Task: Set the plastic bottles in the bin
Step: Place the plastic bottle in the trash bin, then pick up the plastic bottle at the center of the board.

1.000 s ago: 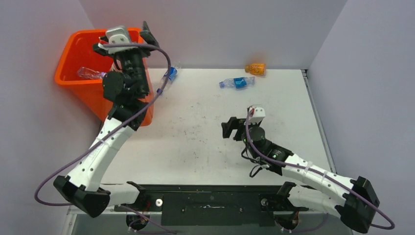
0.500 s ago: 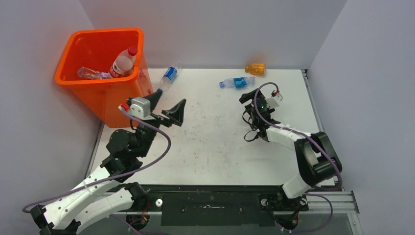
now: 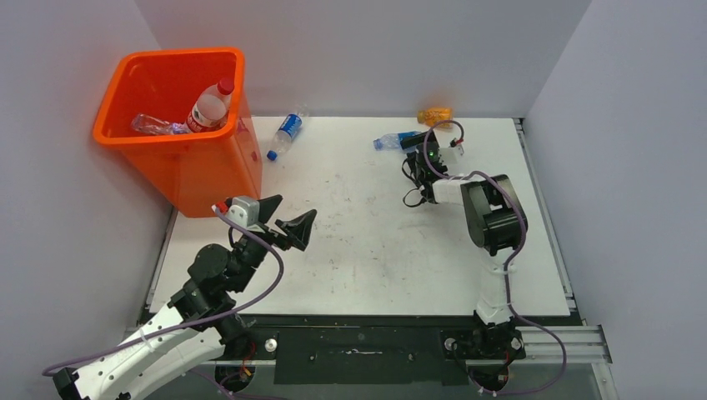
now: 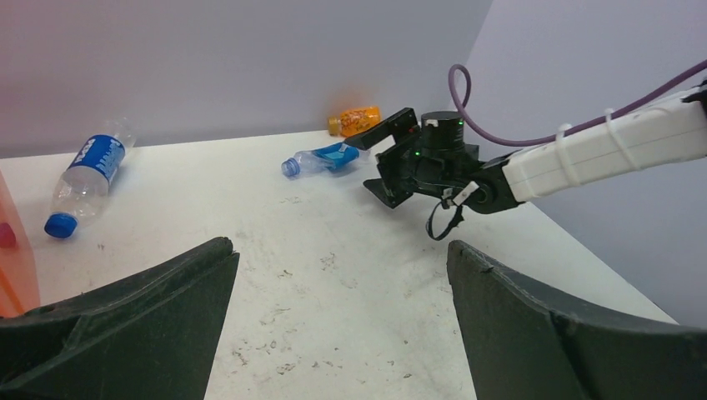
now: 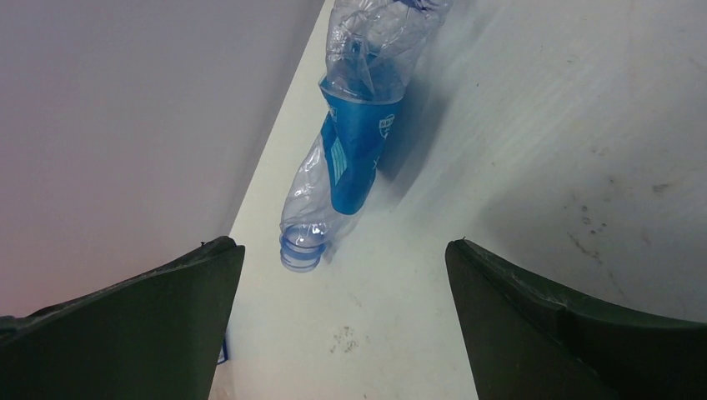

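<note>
Bottles [image 3: 208, 107] inside bin [image 3: 179, 52] show only from above; left pincer [image 4: 338, 244] and right pincer [image 5: 340, 243] gape empty.

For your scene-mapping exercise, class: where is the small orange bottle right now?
In the top view, the orange bottle lies at the table's far edge, right of centre, just beyond the crushed blue-labelled bottle.

Glossy plastic bin [image 3: 200, 171], clear crumpled bottle [image 5: 354, 158], scuffed table [image 3: 358, 242].
</note>
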{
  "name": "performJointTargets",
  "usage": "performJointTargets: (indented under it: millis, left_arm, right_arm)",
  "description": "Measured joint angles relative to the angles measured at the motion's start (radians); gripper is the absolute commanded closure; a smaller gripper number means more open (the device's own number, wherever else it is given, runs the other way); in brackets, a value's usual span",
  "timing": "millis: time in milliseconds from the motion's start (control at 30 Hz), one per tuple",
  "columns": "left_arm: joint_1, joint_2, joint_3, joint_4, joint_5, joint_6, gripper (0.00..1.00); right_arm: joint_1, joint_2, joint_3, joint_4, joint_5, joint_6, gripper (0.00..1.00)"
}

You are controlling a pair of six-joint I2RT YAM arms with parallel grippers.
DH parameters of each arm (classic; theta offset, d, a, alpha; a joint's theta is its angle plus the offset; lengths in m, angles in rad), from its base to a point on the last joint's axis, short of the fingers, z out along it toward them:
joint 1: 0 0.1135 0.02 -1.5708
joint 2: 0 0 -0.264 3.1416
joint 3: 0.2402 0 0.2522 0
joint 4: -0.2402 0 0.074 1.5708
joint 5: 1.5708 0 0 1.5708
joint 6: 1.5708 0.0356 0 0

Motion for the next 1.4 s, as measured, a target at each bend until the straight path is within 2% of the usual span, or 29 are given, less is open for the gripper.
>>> performJointTargets:
  millis: [67,267,433,500,633,767,933,1200,1300,1400]
  left_arm:
    - [0.0,0.0,0.0,0.0,0.0,-0.005,0.04]
    - [-0.004,0.003,-0.003,-0.002,0.004,-0.029,0.04]
    - [-0.004,-0.016,-0.016,-0.001,0.005,-0.043,0.04]
    - [-0.005,-0.02,-0.023,-0.002,0.005,-0.05,0.04]
    - [-0.005,-0.02,-0.03,-0.002,0.005,-0.055,0.04]
    - [-0.006,-0.021,-0.031,-0.002,0.005,-0.057,0.04]
    - [-0.013,-0.047,-0.031,-0.011,0.0,-0.061,0.04]
    - [-0.019,-0.101,0.003,-0.085,0.001,-0.108,0.04]
    - [-0.019,-0.118,0.05,-0.142,0.053,-0.123,0.04]
    - [-0.019,-0.13,0.093,-0.19,0.165,-0.138,0.04]
  right_arm:
    - [0.0,0.055,0.055,-0.009,-0.001,0.027,0.0]
    - [0.001,0.148,0.155,-0.035,0.024,0.096,0.2]
    - [0.0,0.211,0.211,-0.025,0.042,0.136,0.55]
    - [-0.001,0.234,0.22,-0.01,0.045,0.15,0.65]
    - [-0.001,0.248,0.212,-0.002,0.04,0.161,0.93]
    - [-0.001,0.238,0.156,0.063,0.024,0.159,0.95]
    - [-0.002,0.095,-0.03,0.117,-0.025,0.095,0.95]
    - [0.015,-0.348,-0.371,0.251,-0.253,-0.098,0.95]
    - [0.064,-0.542,-0.414,0.221,-0.346,-0.21,0.95]
    - [0.152,-0.73,-0.414,0.143,-0.446,-0.354,0.95]
